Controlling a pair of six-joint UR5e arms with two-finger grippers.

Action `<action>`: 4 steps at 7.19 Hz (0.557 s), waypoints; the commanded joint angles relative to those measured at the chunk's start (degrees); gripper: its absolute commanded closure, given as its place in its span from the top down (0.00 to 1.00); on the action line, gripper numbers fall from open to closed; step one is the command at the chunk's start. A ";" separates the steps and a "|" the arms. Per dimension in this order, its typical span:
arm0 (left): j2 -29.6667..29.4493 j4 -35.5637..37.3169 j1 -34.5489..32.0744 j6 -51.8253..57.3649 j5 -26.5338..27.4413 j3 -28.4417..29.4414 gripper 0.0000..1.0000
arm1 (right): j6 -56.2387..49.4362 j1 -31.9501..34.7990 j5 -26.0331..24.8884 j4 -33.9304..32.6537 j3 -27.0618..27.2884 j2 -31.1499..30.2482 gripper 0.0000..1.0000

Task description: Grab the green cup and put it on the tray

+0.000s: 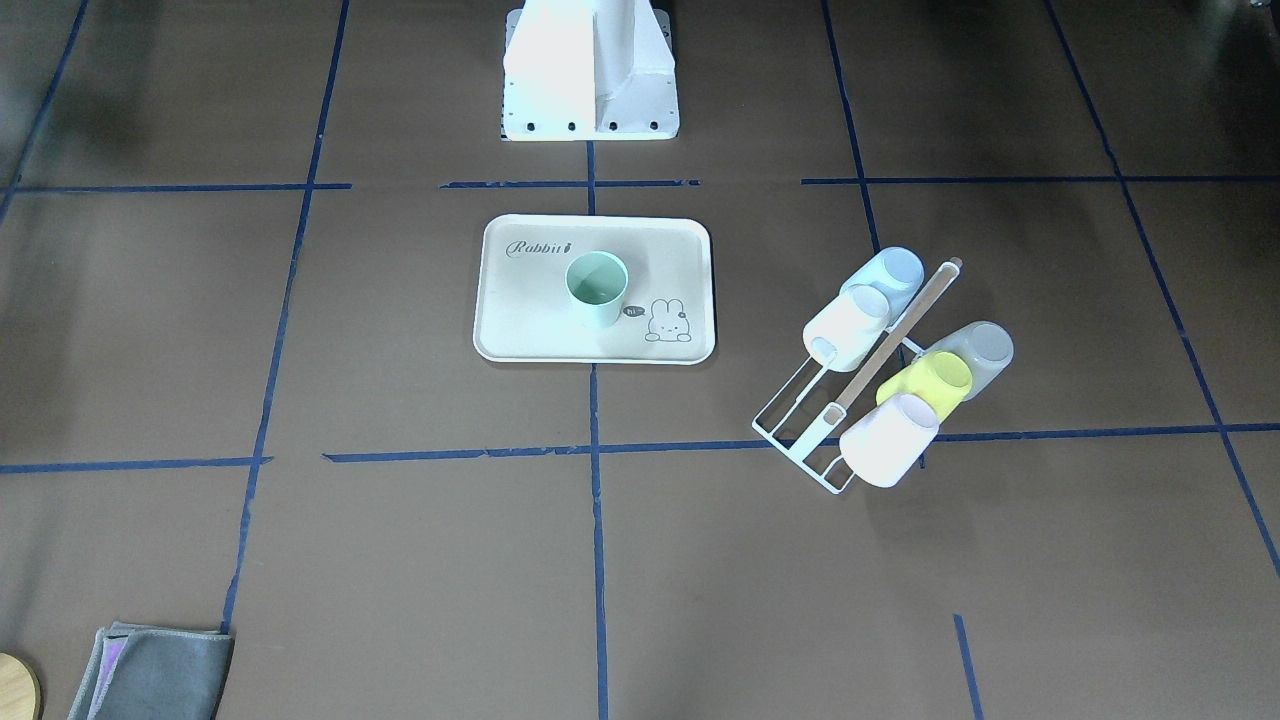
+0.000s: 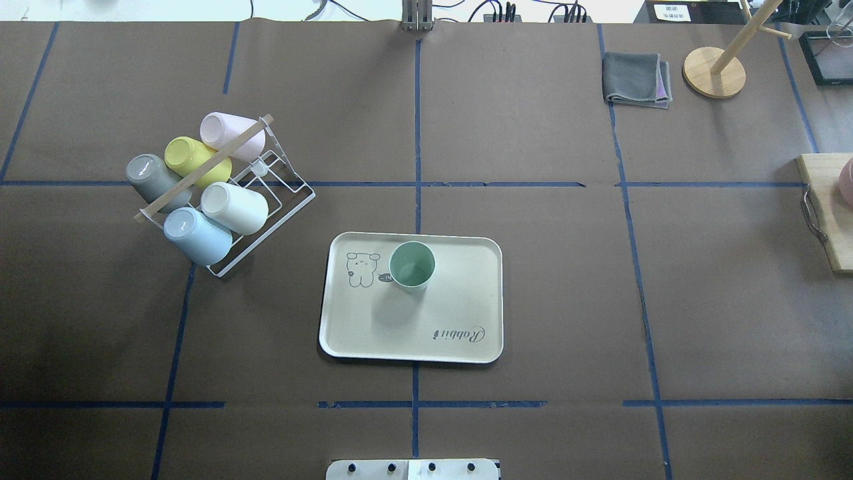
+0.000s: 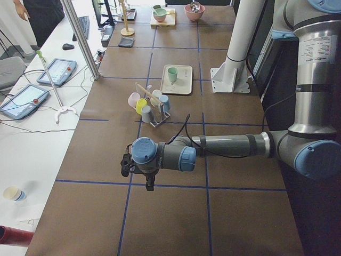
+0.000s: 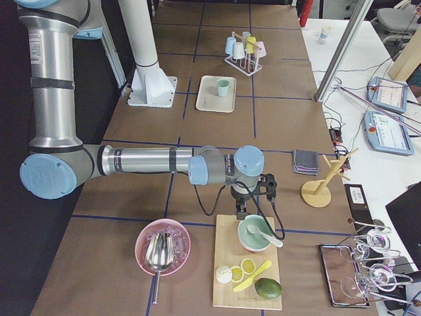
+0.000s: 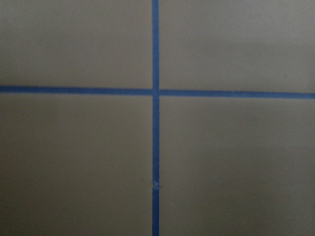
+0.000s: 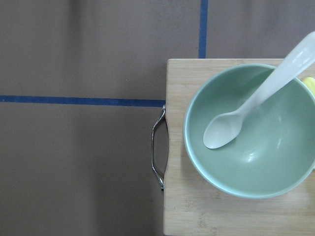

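The pale mint-green cup stands upright, mouth up, on the cream "Rabbit" tray at the table's middle; it also shows in the front view on the tray. No gripper is near it. My left gripper shows only in the left side view, pointing down over a tape crossing far from the tray; I cannot tell if it is open or shut. My right gripper shows only in the right side view, above a cutting board's edge; I cannot tell its state either.
A white wire rack left of the tray holds several cups on their sides, among them a yellow-green one and a pale blue one. A grey cloth and wooden stand sit far right. A cutting board bears a green bowl.
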 commanded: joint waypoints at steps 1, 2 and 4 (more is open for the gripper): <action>0.32 2.68 0.96 0.27 1.36 -1.71 1.00 | 0.33 0.04 -0.50 -2.14 0.02 0.41 1.00; 0.15 3.90 1.31 0.36 1.80 -2.07 1.00 | 0.25 0.04 -2.15 -2.15 0.02 0.50 1.00; 0.23 7.50 2.29 6.19 4.17 -5.04 1.00 | 0.60 0.04 -2.52 -2.50 -0.07 0.41 1.00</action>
